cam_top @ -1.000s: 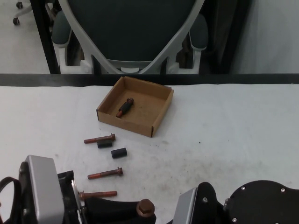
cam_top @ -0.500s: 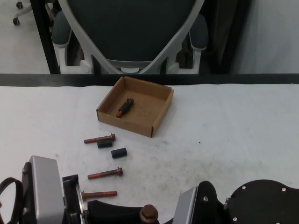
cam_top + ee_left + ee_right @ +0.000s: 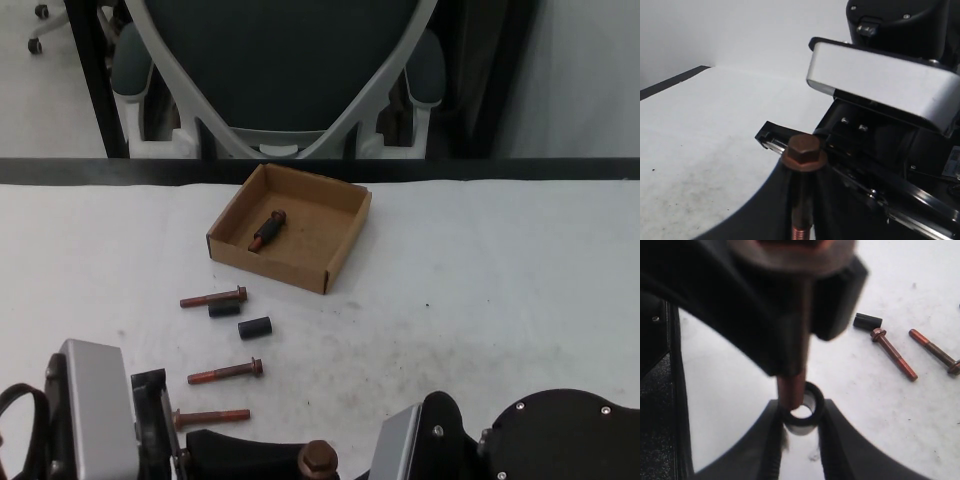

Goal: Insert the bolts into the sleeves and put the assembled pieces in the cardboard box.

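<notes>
My left gripper (image 3: 801,215) is shut on a copper bolt (image 3: 804,152) and holds it upright, hex head up. In the high view that bolt's head (image 3: 318,458) shows at the near edge between the two arms. My right gripper (image 3: 802,426) is shut on a black sleeve (image 3: 817,396), opening up. The bolt's shank (image 3: 795,365) comes down from above and its tip is at the sleeve's opening. The cardboard box (image 3: 335,255) holds one assembled piece (image 3: 267,230). Three loose bolts (image 3: 213,297) (image 3: 225,372) (image 3: 210,415) and two sleeves (image 3: 223,310) (image 3: 255,327) lie near it.
The right arm (image 3: 560,440) fills the near right corner and the left arm's wrist (image 3: 95,420) the near left. A chair (image 3: 280,70) stands beyond the bench's far edge. White bench surface (image 3: 500,290) stretches to the right of the box.
The left gripper with its bolt has dropped slightly toward the near edge in the high view. The things on the bench have not moved.
</notes>
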Motion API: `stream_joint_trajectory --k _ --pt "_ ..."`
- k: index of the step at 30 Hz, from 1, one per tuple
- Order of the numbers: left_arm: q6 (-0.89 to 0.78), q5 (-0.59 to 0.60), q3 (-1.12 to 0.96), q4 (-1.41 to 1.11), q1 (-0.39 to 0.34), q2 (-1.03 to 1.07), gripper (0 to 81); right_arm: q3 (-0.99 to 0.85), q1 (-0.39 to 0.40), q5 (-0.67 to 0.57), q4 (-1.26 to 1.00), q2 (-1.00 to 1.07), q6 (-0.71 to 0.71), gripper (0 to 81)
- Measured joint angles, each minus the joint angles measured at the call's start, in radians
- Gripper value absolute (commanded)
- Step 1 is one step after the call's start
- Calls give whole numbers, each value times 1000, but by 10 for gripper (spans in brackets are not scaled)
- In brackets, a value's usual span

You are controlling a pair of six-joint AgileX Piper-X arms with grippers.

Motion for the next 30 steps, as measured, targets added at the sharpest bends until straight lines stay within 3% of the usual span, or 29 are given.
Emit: stream_joint_trajectory --k 26,30 --pt "75 -34 0 94 0 0 4 -5 18 1 -4 -5 0 2" --pt "84 -39 0 94 0 0 99 -7 18 6 -7 -5 0 2"
